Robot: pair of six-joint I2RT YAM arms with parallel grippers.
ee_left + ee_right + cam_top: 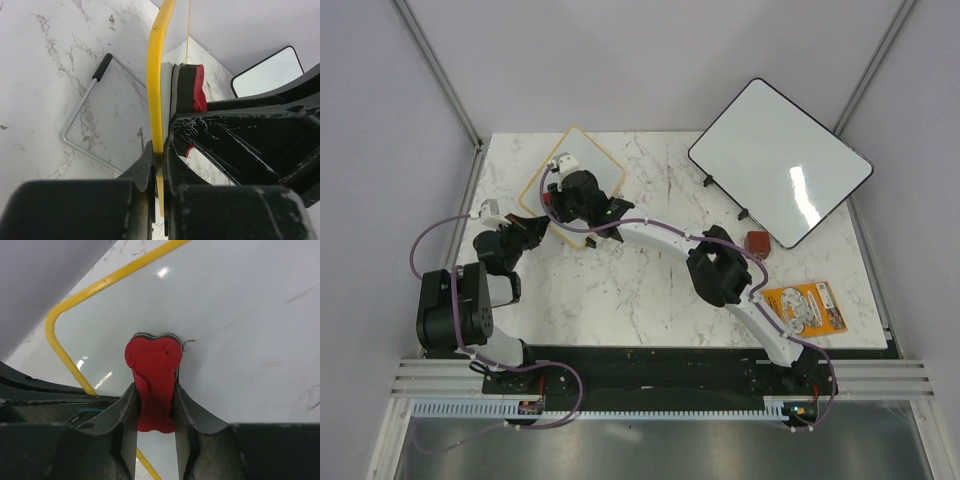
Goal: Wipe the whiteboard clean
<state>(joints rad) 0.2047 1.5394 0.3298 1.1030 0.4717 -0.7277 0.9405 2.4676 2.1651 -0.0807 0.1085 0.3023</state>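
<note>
The small yellow-framed whiteboard [600,163] is at the back left of the table, held tilted. My left gripper [540,229] is shut on its yellow frame [156,90] at the near edge. My right gripper [578,196] is over the board, shut on a red eraser [152,367] whose pad presses on the white surface [240,315] near a rounded corner. The eraser also shows edge-on in the left wrist view [198,90]. Faint pen marks [300,292] show at the right of the board. The board's black clip is hidden.
A larger black-framed whiteboard [780,160] leans at the back right. A brown block [758,243] and an orange package [805,308] lie at the right. A wire stand [85,115] lies on the marble table [650,290] by the left gripper.
</note>
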